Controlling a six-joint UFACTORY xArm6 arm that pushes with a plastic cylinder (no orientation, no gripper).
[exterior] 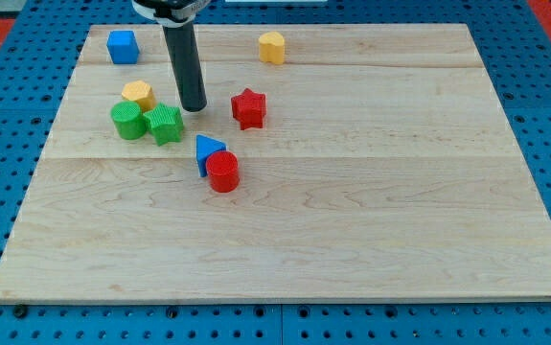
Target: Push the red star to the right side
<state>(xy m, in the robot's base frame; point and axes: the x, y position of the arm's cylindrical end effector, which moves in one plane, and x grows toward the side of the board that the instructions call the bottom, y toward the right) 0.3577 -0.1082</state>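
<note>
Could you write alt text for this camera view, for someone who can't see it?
My tip rests on a wooden board, just left of a red star, with green blocks, yellow blocks, a blue triangle and a red cylinder nearby.

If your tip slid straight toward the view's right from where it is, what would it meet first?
Probably the red star: my tip sits just to its left, level with it, with bare board between them, though depth is hard to judge.

No text, label, brand, number or sign can be read anywhere in the camera view. Nothing is printed on the wooden desk (371, 220), and no markings can be made out on the coloured blocks or on the dark rod.
</note>
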